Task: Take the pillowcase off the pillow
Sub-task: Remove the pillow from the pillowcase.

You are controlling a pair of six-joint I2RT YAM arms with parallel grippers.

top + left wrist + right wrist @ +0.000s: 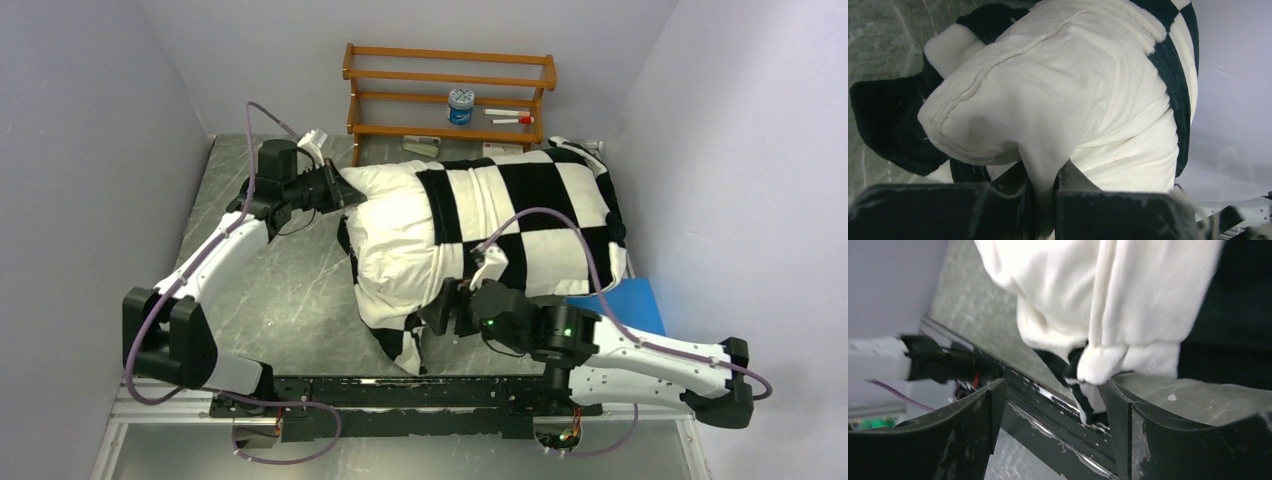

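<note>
The plain white pillow (395,225) lies across the table, its left half bare. The black-and-white checkered pillowcase (540,215) covers its right half and bunches at the near edge (405,345). My left gripper (345,190) is shut on the pillow's far left corner; in the left wrist view white fabric (1048,125) is pinched between the jaws of the left gripper (1047,200). My right gripper (435,312) is open and empty at the pillow's near edge. In the right wrist view the right gripper (1053,410) has its jaws wide apart, below a bunched fold of pillowcase (1098,365).
A wooden shelf rack (450,95) with a small jar and markers stands at the back. A blue flat pad (625,305) lies at the right under the right arm. Grey walls close in left and right. A black rail (400,390) runs along the near edge.
</note>
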